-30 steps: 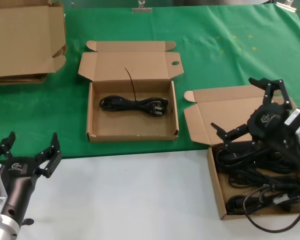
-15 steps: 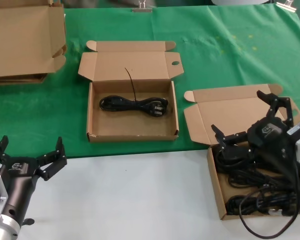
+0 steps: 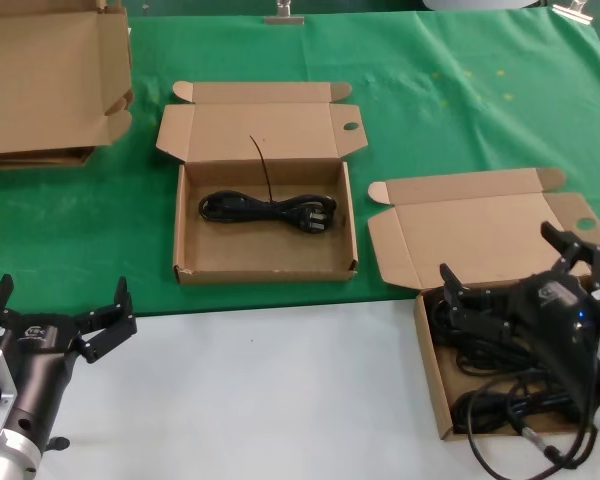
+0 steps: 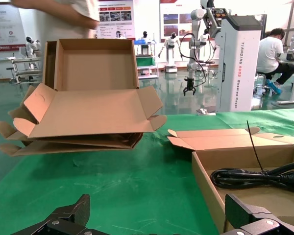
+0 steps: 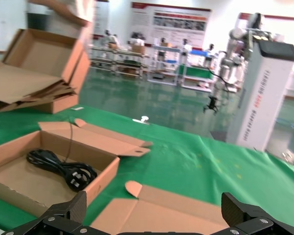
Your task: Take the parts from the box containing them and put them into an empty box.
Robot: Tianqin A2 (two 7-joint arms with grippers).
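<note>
The box holding the parts (image 3: 427, 372) sits at the near right with its lid (image 3: 480, 232) folded back. Several black power cords (image 3: 492, 402) lie tangled in it. My right gripper (image 3: 518, 270) hangs open well above the cords, gripping nothing; its wrist view shows only the lid (image 5: 137, 208) between its fingers (image 5: 71, 209). The other mailer box (image 3: 265, 272) stands open in the middle of the green cloth with one tied cord (image 3: 265, 210) lying in it, also visible as the cord (image 4: 259, 176) and the cord (image 5: 59, 169). My left gripper (image 3: 60, 302) waits open at the near left.
A bigger pile of folded cardboard (image 3: 50, 80) lies at the far left, the same pile (image 4: 88, 112) in the left wrist view. Green cloth (image 3: 460, 100) covers the back of the table, and bare white tabletop (image 3: 270, 390) runs along the front. A metal clip (image 3: 283, 15) holds the cloth's far edge.
My right gripper has dropped down and toward me, from above the right box's lid to still well above the cords. The left gripper has opened wider.
</note>
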